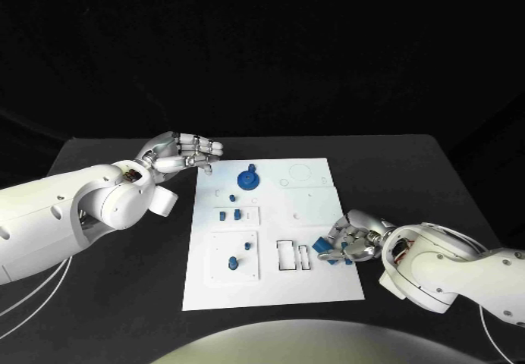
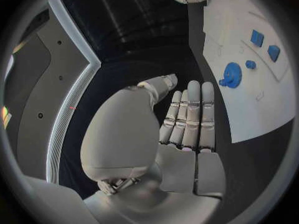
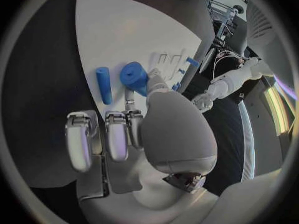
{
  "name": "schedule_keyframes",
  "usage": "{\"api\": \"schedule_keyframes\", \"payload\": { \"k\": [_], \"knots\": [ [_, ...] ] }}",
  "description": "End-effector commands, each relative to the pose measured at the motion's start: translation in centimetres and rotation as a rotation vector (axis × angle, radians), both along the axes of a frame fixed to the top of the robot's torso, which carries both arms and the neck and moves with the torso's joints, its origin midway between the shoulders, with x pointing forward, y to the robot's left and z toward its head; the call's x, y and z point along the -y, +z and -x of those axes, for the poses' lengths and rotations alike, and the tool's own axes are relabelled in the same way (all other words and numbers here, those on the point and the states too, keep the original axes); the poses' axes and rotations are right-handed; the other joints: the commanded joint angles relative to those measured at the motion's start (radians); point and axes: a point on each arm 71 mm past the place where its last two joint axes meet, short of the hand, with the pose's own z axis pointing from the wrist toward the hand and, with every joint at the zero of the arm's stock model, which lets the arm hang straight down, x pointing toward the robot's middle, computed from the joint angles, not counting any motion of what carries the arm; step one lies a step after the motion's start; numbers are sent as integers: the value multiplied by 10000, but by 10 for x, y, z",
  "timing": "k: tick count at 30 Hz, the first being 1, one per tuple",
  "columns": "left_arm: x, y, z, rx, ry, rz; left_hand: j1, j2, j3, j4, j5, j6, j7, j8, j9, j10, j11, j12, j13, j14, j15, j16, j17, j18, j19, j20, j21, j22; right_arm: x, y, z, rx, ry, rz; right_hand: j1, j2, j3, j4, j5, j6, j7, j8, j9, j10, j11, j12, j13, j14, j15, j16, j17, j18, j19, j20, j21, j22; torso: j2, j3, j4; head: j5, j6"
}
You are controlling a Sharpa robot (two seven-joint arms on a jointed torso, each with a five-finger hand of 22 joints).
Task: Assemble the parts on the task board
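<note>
The white task board (image 1: 312,201) lies in the middle of the black table. A blue gear (image 1: 250,179) (image 2: 231,75) sits near its far left corner, and small blue parts (image 1: 229,214) stand in the left column. My right hand (image 1: 352,243) hovers over the board's right edge with its fingers curled. Its thumb and one finger pinch a chunky blue part (image 1: 324,246) (image 3: 134,76). A blue cylinder (image 3: 104,84) lies on the board just beside that hand. My left hand (image 1: 182,155) (image 2: 187,119) hovers off the board's far left corner, fingers straight and together, holding nothing.
Two rectangular slots (image 1: 287,255) are cut in the board just left of my right hand. Two more blue parts (image 1: 234,263) stand in the near left plate. Bare black table (image 1: 426,182) surrounds the board.
</note>
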Motion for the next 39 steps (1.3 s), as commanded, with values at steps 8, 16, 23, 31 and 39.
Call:
{"api": "schedule_keyframes", "payload": {
  "k": [8, 16, 23, 31, 39],
  "knots": [
    [3, 1, 0, -2, -127, 125, -18, 119, -50, 0, 49, -10, 54, 39, -13, -73, -21, 37, -10, -94, 1, -27, -12, 120, -85, -1, -36, -15, -8, 16, -1, -894, -956, -1439, 250, 749, 157, 113, 5, 406, -238, 89, 115, 579, -99, 132, 1866, 844, -81, 57, 1628, -117, 1023, -94, 217, 2598, 1, -11, -3, 18, 34],
    [4, 1, 0, -1, -154, 137, -18, 119, -50, 0, 49, -10, 54, 39, -13, -73, -21, 37, -10, -94, 1, -27, -12, 120, -85, -1, -36, -15, -36, 14, -3, -1126, -209, -1652, -338, 724, 264, 121, -1, 467, -242, 76, 144, 590, -104, 108, 1859, 844, -87, 56, 1624, -120, 1027, -107, 227, 2601, 26, 0, 9, 27, 14],
    [4, 1, 1, -24, -175, 134, -18, 119, -50, 0, 49, -10, 54, 39, -13, -73, -21, 37, -10, -94, 1, -27, -12, 120, -85, -1, -36, -15, -51, 8, -2, -951, 500, -1313, -1038, 540, 125, 119, -24, 571, -237, 120, 210, 596, -96, 77, 1848, 857, -79, 73, 1690, -127, 1040, -99, 262, 2611, 24, -7, 6, 81, -26],
    [4, 1, 1, -35, -187, 133, -17, 125, -60, -10, 51, -1, 55, 53, -14, -90, -20, 57, -10, -103, 3, -25, -15, 120, -84, 1, -47, -20, -58, 5, -2, -539, 868, -922, -1341, 495, 0, 123, -28, 716, -290, 210, 268, 626, -139, 112, 1885, 864, -109, 82, 1726, -135, 1053, -116, 297, 2621, 15, 5, 9, 119, -37],
    [3, 1, 1, -38, -167, 123, -17, 125, -60, -10, 51, -1, 55, 53, -14, -90, -20, 57, -10, -103, 3, -25, -15, 120, -84, 1, -47, -20, -60, 4, -3, -399, 1021, -752, -1525, 477, -90, 125, -29, 773, -320, 257, 298, 633, -162, 110, 1890, 870, -129, 91, 1756, -138, 1058, -132, 311, 2625, 25, -6, 6, 164, -50]
  ]
}}
